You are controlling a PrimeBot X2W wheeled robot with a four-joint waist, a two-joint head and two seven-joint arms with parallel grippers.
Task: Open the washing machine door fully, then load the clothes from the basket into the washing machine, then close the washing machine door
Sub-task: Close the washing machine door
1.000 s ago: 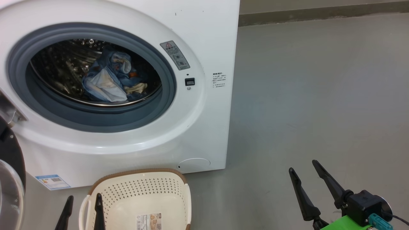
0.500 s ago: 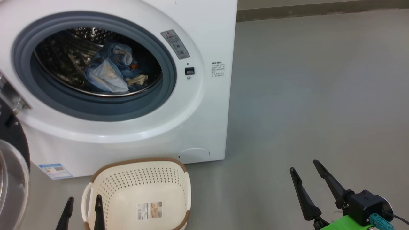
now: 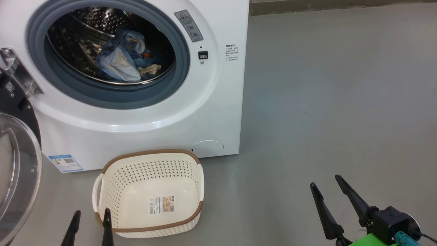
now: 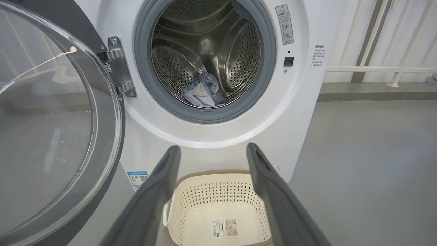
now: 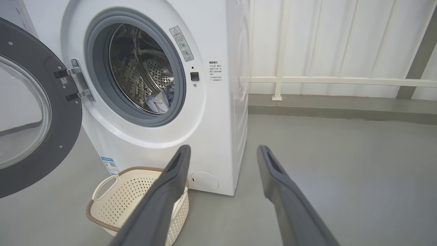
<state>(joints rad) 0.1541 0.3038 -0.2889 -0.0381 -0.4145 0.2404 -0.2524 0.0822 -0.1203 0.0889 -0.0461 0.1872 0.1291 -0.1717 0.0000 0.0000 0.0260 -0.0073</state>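
White enamel front of the washing machine [image 3: 136, 126] is noted in the head view, porthole uncovered. The washing machine door [image 3: 17, 164] is seen swung wide off the machine's left side, carried on a metal hinge [image 3: 15, 71]. The clothes [image 3: 119, 63], light blue with cream patches, are heaped inside the machine on the bottom of the perforated steel drum [image 3: 88, 22]. The basket [image 3: 150, 152] is set on the grey floor [image 3: 324, 102] just in front of the machine, below the porthole; its bare bottom and label sticker [image 3: 161, 205] are exposed. The left fingers [image 3: 107, 229] are recorded at the basket's side away from the machine, spread apart with nothing between them; contact with the basket cannot be judged. The right fingers [image 3: 324, 212] are held over the floor well off the machine's right front corner, likewise spread and gripping nothing.

Left wrist view: the spread fingers are aimed at the machine's front, the basket framed between them below the porthole. The clothes are seen low in the drum, behind the grey gasket [image 4: 205, 115].

Right wrist view: the machine is seen from its right front, fingers wide apart, nothing pinched. The basket is seen before the machine, near its round filter cap [image 5: 205, 181].
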